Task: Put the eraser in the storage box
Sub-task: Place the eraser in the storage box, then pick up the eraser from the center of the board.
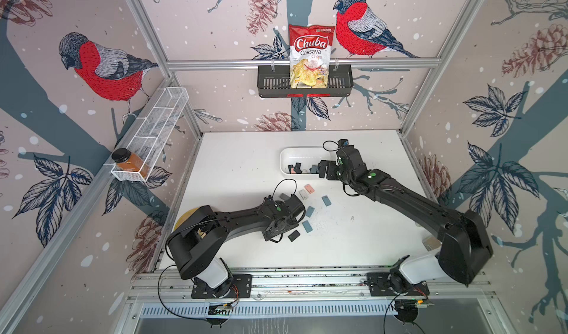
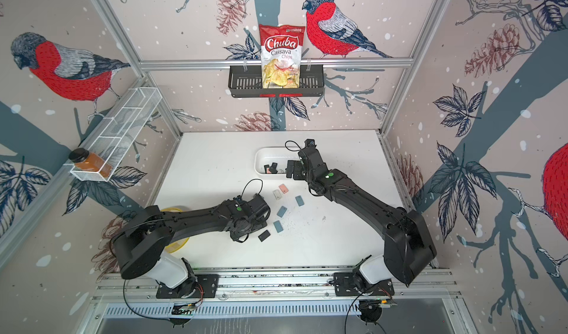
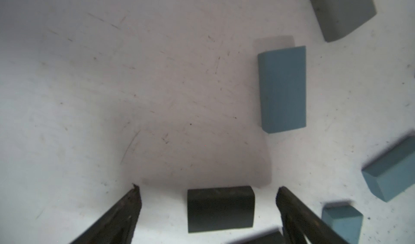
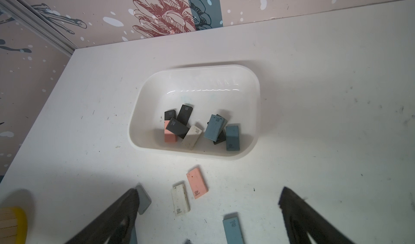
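**Right wrist view: box (image 4: 202, 81) part-filled, more erasers loose on the table (image 4: 314, 74)**

A heap of erasers (image 4: 195, 130), black, pink, white and blue, lies in the nearer half of the box, some leaning on each other. The right fingers (image 4: 294, 207) are spread wide with nothing between them. In both top views they hang over the right end of the box, which sits toward the far side of the table.

Just outside the box, a pink eraser (image 4: 197, 183) and a white eraser (image 4: 180, 198) lie side by side. A grey eraser (image 4: 142, 199) lies near them.

In the left wrist view, a black eraser (image 3: 221, 209) lies flat on the table between the left fingers (image 3: 130, 209). These are also spread wide, with a gap on each side, so they hold nothing. A blue eraser (image 3: 281, 89) lies flat a little beyond it, with more blue ones off to the side.

On the back wall, a chip bag (image 1: 309, 55) stands in a black basket (image 1: 270, 82). On the left wall, a bottle (image 1: 130, 162) with a black cap lies at the near end of a white rack (image 1: 153, 123).
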Controlling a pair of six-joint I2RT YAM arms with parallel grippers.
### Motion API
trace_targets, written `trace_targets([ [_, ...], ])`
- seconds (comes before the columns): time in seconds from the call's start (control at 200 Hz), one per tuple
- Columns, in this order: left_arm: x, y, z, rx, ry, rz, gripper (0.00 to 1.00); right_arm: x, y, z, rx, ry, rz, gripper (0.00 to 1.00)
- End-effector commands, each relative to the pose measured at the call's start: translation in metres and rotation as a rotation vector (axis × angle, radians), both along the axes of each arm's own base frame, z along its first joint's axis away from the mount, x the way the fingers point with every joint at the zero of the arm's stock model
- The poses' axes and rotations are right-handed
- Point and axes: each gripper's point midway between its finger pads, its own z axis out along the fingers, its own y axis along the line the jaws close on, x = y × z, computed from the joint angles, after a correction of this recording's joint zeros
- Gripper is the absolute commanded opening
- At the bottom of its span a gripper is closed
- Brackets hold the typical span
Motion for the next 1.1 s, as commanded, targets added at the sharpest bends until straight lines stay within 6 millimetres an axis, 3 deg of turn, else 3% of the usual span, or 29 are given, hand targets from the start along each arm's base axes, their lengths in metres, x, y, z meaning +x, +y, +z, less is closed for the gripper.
trace_targets([
  [0.0,-0.008,0.004,-0.004,0.029,0.043,0.001,0.93,-0.001,-0.009,0.012,0.028,-0.045,-0.049,1.00],
  [0.405,-0.013,-0.002,-0.008,0.032,0.062,-0.008,0.82,-0.026,-0.037,0.041,0.121,-0.148,-0.099,1.00],
  [0.745,-0.020,-0.025,-0.016,0.021,0.102,-0.059,0.73,-0.030,-0.038,0.047,0.135,-0.154,-0.089,1.00],
  [0.921,-0.023,-0.027,-0.020,0.037,0.116,-0.069,0.69,-0.031,-0.038,0.048,0.137,-0.157,-0.088,1.00],
  [1.096,-0.024,-0.025,-0.021,0.043,0.117,-0.068,0.56,-0.032,-0.039,0.050,0.139,-0.161,-0.087,1.00],
])
